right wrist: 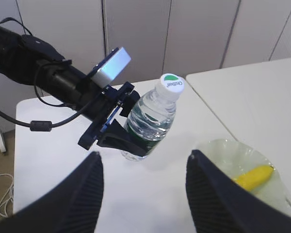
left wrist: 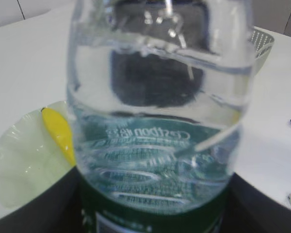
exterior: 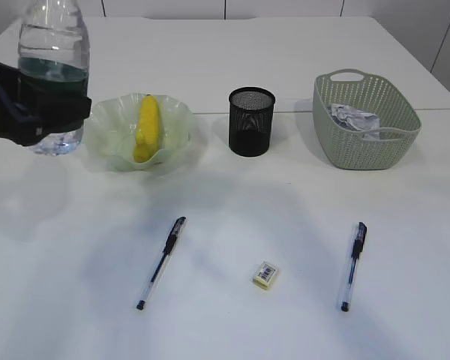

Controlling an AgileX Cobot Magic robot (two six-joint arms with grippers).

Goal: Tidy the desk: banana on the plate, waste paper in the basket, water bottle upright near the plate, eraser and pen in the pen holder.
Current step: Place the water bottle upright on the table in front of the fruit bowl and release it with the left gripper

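My left gripper (exterior: 54,112) is shut on the water bottle (exterior: 52,52), gripping it at the dark green label, just left of the plate (exterior: 105,120). The bottle (right wrist: 153,116) stands nearly upright, slightly tilted, with its base well clear of the desk (exterior: 225,315). The banana (exterior: 147,126) lies on the plate. The waste paper (exterior: 354,120) sits in the basket (exterior: 394,101). Two pens (exterior: 162,261) (exterior: 352,264) and the eraser (exterior: 265,275) lie on the desk in front of the pen holder (exterior: 251,121). My right gripper (right wrist: 145,155) hovers open and holds nothing.
A seam runs across the desk behind the plate and pen holder. The left arm (right wrist: 43,73) with its cables reaches in from the left side. The wrist view shows the plate (right wrist: 223,150) with the banana (right wrist: 254,175) to the right of the bottle.
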